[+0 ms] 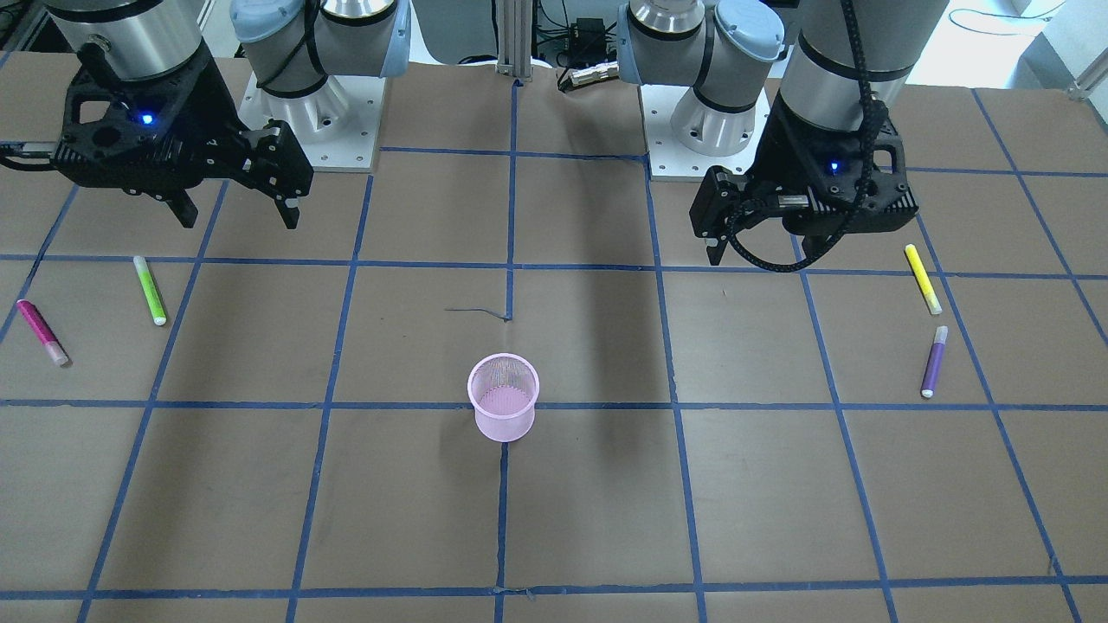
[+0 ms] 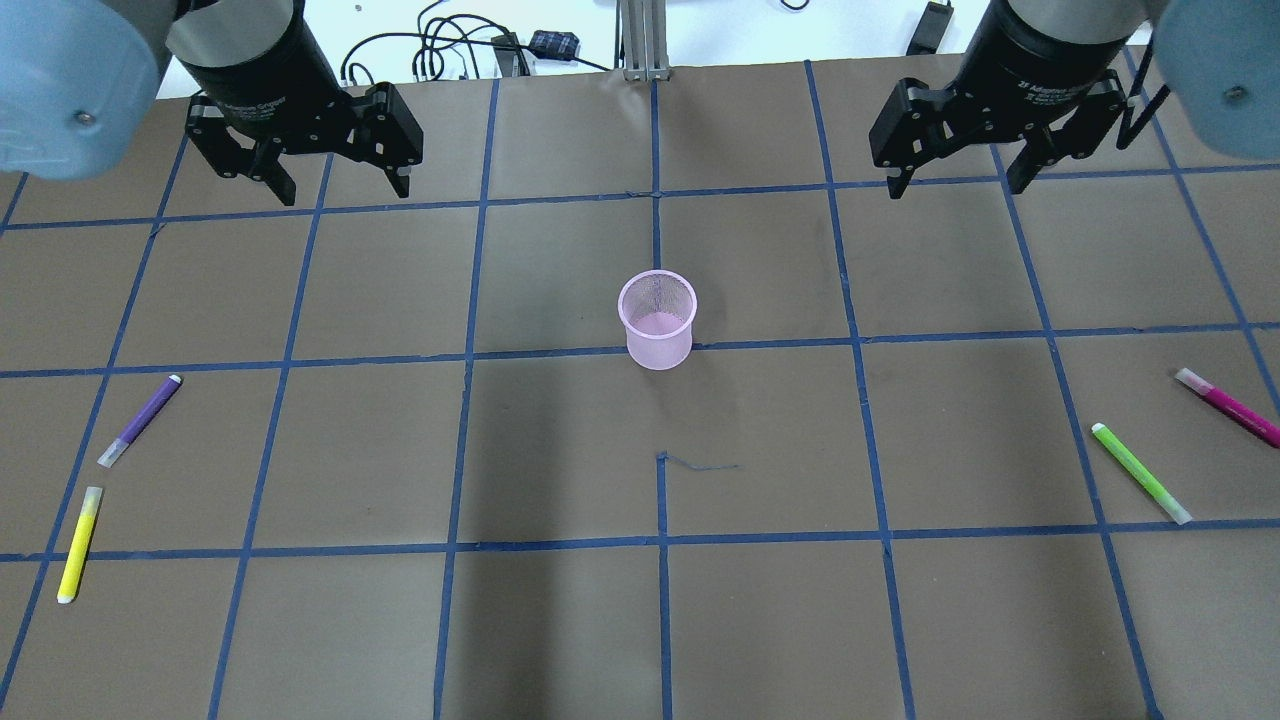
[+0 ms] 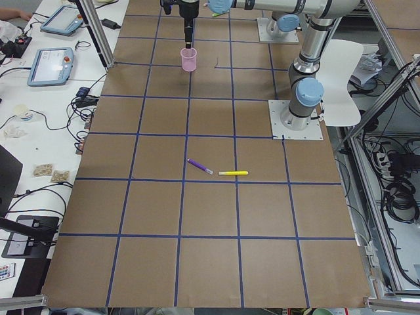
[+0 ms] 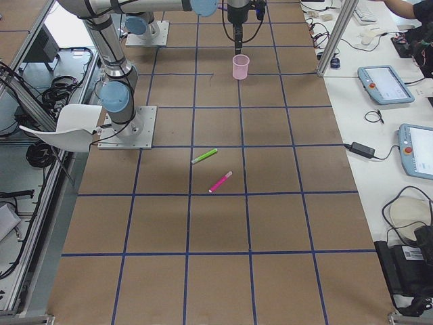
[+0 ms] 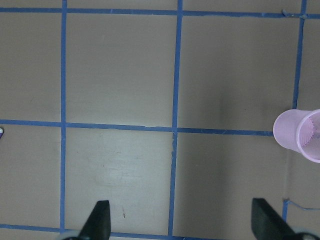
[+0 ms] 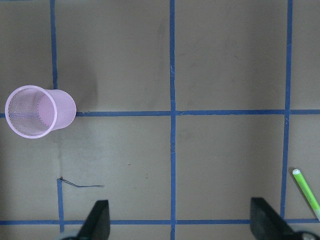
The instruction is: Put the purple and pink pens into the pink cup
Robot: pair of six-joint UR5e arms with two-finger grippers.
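Note:
The pink mesh cup [image 2: 657,325] stands upright and empty at the table's middle; it also shows in the front view [image 1: 504,407]. The purple pen [image 2: 140,420] lies flat on the robot's left side, also in the front view [image 1: 933,362]. The pink pen [image 2: 1228,406] lies flat at the robot's far right, also in the front view [image 1: 41,332]. My left gripper [image 2: 335,190] is open and empty, high above the table, far from the purple pen. My right gripper [image 2: 958,185] is open and empty, high and apart from the pink pen.
A yellow pen [image 2: 79,543] lies just beside the purple pen. A green pen [image 2: 1140,473] lies near the pink pen. The brown table [image 2: 560,620] carries a blue tape grid. The arm bases [image 1: 312,121] stand at the robot's side of the table.

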